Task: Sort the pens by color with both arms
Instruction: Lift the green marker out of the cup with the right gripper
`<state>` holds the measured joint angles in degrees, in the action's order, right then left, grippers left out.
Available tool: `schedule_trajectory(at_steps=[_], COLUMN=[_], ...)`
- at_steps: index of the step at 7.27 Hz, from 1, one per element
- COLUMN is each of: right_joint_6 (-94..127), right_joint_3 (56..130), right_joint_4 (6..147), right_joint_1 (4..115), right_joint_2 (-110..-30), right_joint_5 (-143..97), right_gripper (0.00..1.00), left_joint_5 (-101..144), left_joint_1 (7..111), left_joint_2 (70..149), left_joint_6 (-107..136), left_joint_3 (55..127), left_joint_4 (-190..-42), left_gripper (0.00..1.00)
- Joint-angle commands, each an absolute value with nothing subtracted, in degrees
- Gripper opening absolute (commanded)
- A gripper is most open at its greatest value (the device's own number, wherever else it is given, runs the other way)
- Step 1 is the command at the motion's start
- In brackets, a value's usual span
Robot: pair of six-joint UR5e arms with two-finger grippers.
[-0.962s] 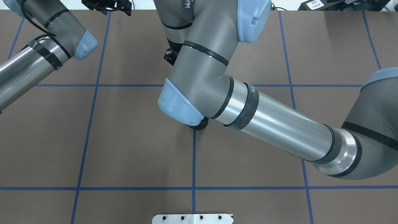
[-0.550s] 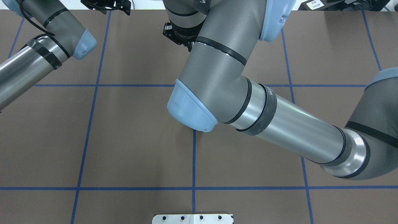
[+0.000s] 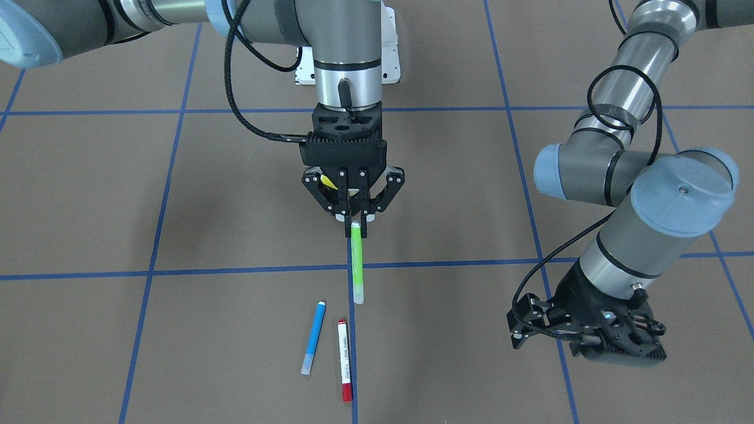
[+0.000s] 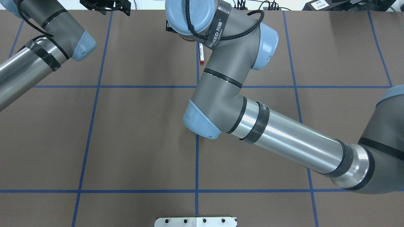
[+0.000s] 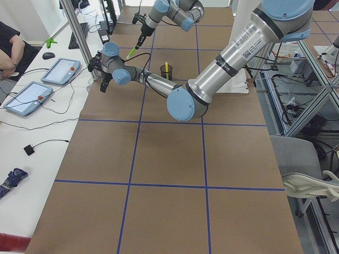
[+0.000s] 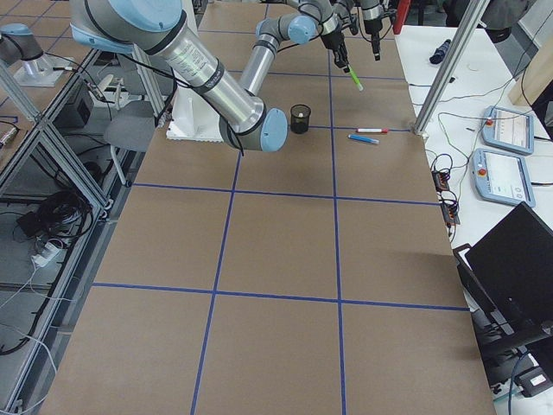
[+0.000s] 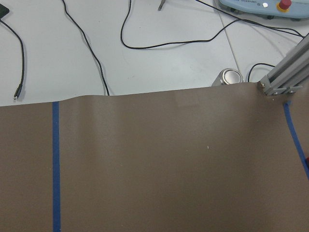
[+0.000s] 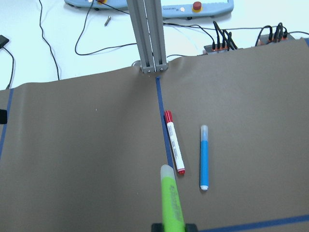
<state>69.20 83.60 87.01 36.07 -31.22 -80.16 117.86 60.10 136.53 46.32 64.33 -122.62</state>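
Note:
My right gripper (image 3: pixel 355 219) is shut on the top end of the light green pen (image 3: pixel 357 265) and holds it hanging above the table; the pen also shows in the right wrist view (image 8: pixel 172 203). The blue pen (image 3: pixel 313 337) and the white pen with red ends (image 3: pixel 344 360) lie side by side on the table beyond it, and both show in the right wrist view, blue (image 8: pixel 204 157) and red (image 8: pixel 174 141). The yellow pen (image 5: pixel 166 66) stands in the black mesh cup (image 6: pixel 300 117). My left gripper (image 3: pixel 521 324) is open and empty near the far table edge.
An aluminium frame post (image 8: pixel 147 36) stands at the table's far edge just past the pens. Cables and teach pendants (image 5: pixel 61 70) lie on the white bench beyond. The white pedestal base (image 4: pixel 195 221) sits at the near edge.
My right arm has swung its wrist toward the far side of the table, and its elbow has shifted right. The red-ended pen has come into the overhead view. The left arm has barely moved.

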Motion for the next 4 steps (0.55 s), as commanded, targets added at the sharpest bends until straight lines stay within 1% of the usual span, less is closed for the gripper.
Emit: schedule_trajectory(at_steps=[1,3,4], right_joint_6=[67.07,66.36,66.01], right_joint_3=[65.66,55.33,51.63], right_joint_4=[70.2,61.57,61.35], right_joint_1=[35.24,34.81,34.02], right_joint_2=[-28.94,-27.78,-26.12], right_joint_5=[-70.09,-66.81,-64.36], right_gripper=[0.0,0.0,0.0], left_joint_5=[117.86,117.95,117.86], left_joint_1=[60.2,60.21,60.21], left_joint_2=[136.06,136.05,135.97], left_joint_6=[46.41,46.41,46.32], left_joint_3=[64.51,64.6,64.51], left_joint_4=[-122.78,-122.78,-122.78], left_gripper=[1.0,1.0,1.0])
